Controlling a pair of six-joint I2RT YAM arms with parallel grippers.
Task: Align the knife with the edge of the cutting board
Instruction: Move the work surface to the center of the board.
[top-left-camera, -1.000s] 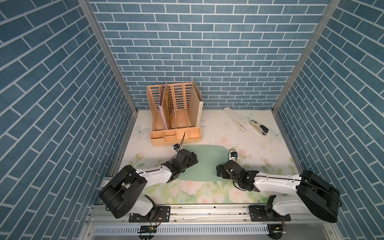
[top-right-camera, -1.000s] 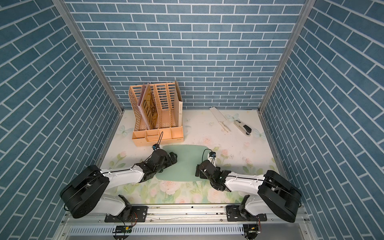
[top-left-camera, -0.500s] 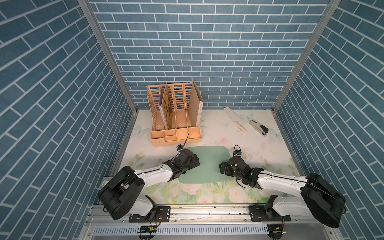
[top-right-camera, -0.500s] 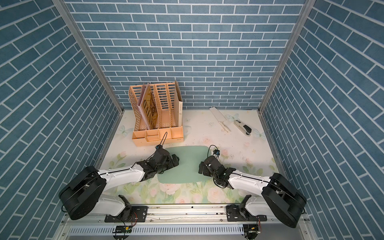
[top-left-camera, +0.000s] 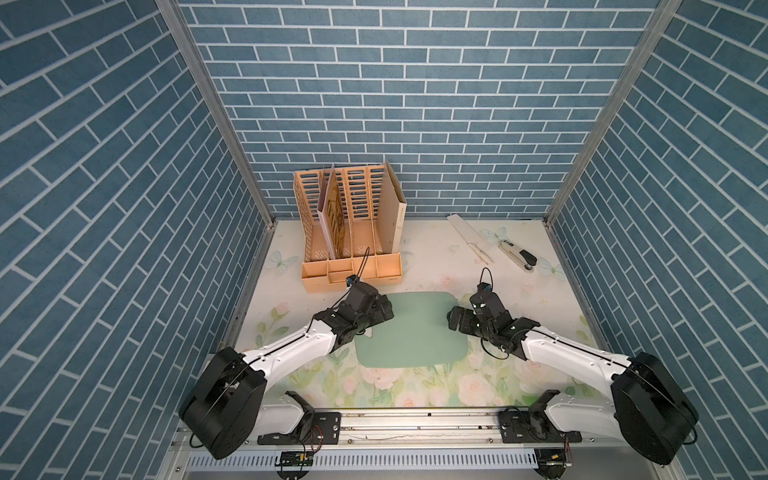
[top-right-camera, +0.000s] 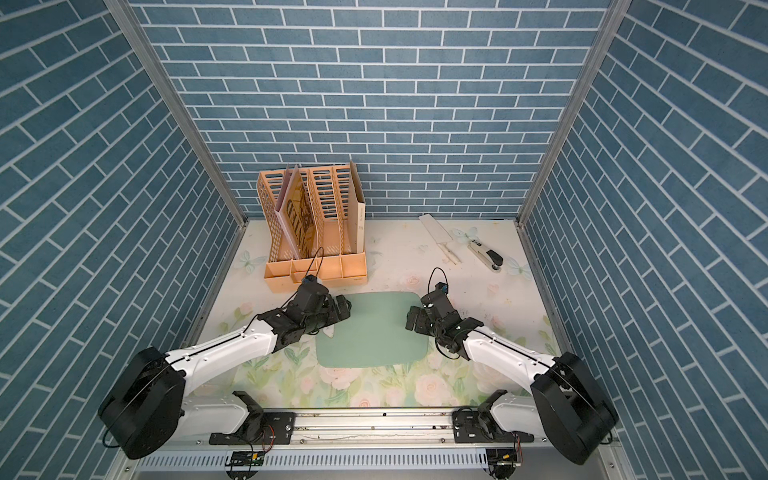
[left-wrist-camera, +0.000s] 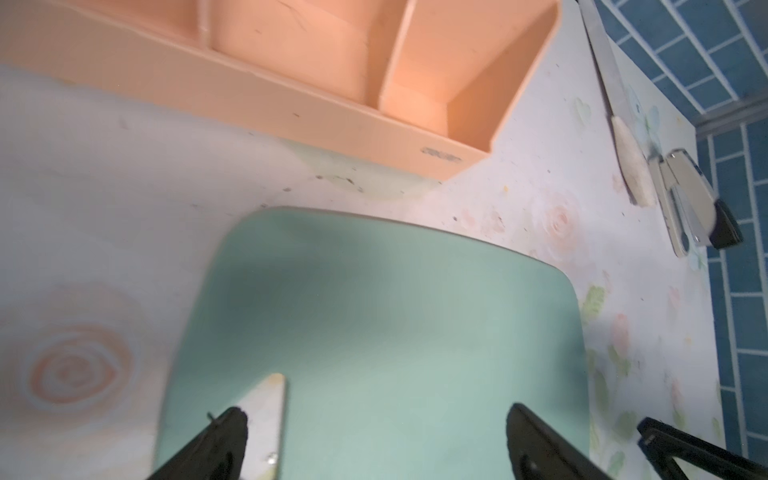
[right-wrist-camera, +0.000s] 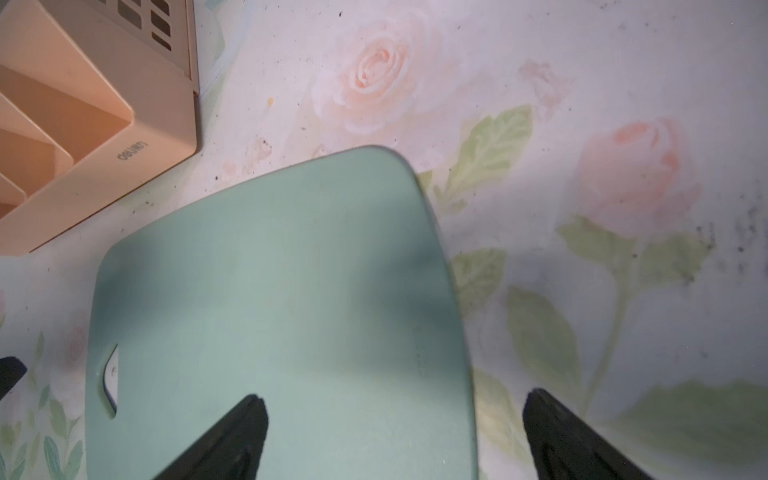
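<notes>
The mint-green cutting board (top-left-camera: 409, 332) (top-right-camera: 372, 332) lies flat on the floral mat between my two arms. Its triangular hole (left-wrist-camera: 270, 411) (right-wrist-camera: 111, 378) is at the short edge nearest the left arm. The knife (top-left-camera: 469, 237) (top-right-camera: 438, 237) (left-wrist-camera: 611, 91), pale blade and cream handle, lies far off at the back right, slanted and untouched. My left gripper (top-left-camera: 386, 316) (left-wrist-camera: 376, 415) hangs open over the board's hole end. My right gripper (top-left-camera: 453, 322) (right-wrist-camera: 395, 403) is open astride the opposite short edge, one finger over the board, the other over the mat. Neither holds anything.
A peach file organizer (top-left-camera: 351, 232) (top-right-camera: 316, 232) (left-wrist-camera: 332, 83) stands at the back left, its low front tray just behind the board. A white-and-black stapler (top-left-camera: 517, 256) (top-right-camera: 486, 254) (left-wrist-camera: 690, 199) lies right beside the knife's handle. Brick walls close in three sides.
The right arm has stretched a little farther back and to the right along the board's edge. The left arm has risen a little. Both grippers stay open.
</notes>
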